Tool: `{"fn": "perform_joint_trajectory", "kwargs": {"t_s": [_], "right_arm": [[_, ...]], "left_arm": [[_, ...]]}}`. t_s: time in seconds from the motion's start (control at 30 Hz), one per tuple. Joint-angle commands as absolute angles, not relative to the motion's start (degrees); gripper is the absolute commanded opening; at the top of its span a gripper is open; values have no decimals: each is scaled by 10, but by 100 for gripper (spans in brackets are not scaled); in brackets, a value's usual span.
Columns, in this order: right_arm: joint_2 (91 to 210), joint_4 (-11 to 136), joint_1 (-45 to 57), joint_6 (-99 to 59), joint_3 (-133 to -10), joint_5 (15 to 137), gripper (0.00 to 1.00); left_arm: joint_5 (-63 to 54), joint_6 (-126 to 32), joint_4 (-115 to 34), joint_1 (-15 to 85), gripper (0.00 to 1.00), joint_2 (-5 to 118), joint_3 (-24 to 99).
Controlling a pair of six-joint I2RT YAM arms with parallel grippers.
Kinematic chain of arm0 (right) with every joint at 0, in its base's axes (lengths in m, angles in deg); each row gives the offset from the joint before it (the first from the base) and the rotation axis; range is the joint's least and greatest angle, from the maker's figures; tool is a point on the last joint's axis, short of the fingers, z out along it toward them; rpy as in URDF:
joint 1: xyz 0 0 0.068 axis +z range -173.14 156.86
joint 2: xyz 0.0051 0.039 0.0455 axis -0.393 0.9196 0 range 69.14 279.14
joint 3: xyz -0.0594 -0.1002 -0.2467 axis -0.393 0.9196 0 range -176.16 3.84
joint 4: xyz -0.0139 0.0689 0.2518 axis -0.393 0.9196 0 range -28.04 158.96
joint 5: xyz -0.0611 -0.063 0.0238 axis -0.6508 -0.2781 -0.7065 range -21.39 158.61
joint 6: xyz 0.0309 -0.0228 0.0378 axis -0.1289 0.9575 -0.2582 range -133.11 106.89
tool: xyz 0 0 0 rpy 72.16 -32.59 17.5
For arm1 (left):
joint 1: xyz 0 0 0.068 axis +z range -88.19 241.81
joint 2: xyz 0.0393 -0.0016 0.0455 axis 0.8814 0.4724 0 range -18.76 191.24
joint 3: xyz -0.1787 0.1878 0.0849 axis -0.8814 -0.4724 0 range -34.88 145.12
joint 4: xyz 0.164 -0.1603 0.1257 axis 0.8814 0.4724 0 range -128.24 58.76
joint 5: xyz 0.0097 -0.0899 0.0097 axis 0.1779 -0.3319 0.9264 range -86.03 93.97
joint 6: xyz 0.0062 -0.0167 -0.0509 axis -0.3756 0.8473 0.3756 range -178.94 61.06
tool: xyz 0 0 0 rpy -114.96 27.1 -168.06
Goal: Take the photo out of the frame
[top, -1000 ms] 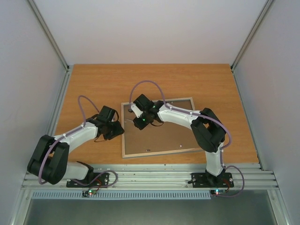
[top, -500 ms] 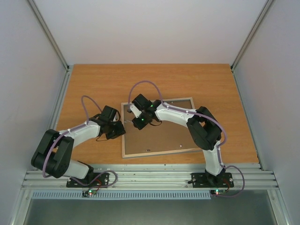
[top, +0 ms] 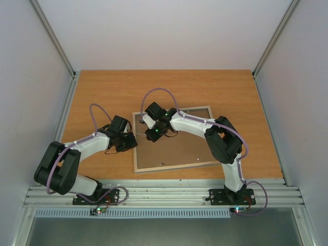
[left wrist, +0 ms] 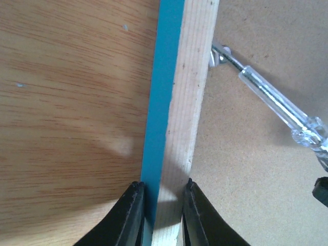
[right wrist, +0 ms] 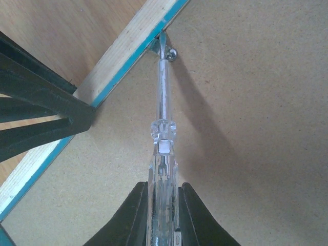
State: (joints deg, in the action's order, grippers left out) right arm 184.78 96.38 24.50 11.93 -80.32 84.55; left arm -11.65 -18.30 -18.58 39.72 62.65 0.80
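Backing board (top: 174, 148) in frame (left wrist: 177, 102) (face down), screwdriver (right wrist: 163, 102) at clip (right wrist: 173, 53)

Wooden table (top: 102, 87), brown backing board (top: 174, 151) and a clear-handled screwdriver (right wrist: 163, 128), enclosed by white walls (top: 154, 31).
The backing board is laid flat on the orange-brown table, slightly turned, towards the near side. The screwdriver is held slanted above the board, and its shadow is cast on the brown surface. Its tip is set against a small metal clip (right wrist: 168, 52) at the board's left edge. Ribbed aluminium rails (top: 169, 190) are seen along the table's near edge.
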Motion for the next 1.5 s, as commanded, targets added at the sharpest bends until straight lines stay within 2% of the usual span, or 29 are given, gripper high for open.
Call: {"fn": "perform_joint_trajectory", "kwargs": {"t_s": [0.0,0.5,0.97,1.47], "right_arm": [[1859,1010,247,137,-816,872,1],[1854,1054,248,155,-810,863,1],[1784,1026,241,156,-745,842,1],[1631,871,181,131,-579,857,1]], "left_arm": [[-116,-168,-202,401,9,628,8],[-112,-164,-196,401,8,626,9],[-89,-133,-176,401,7,608,-2],[-58,-19,-183,401,3,557,-52]]}}
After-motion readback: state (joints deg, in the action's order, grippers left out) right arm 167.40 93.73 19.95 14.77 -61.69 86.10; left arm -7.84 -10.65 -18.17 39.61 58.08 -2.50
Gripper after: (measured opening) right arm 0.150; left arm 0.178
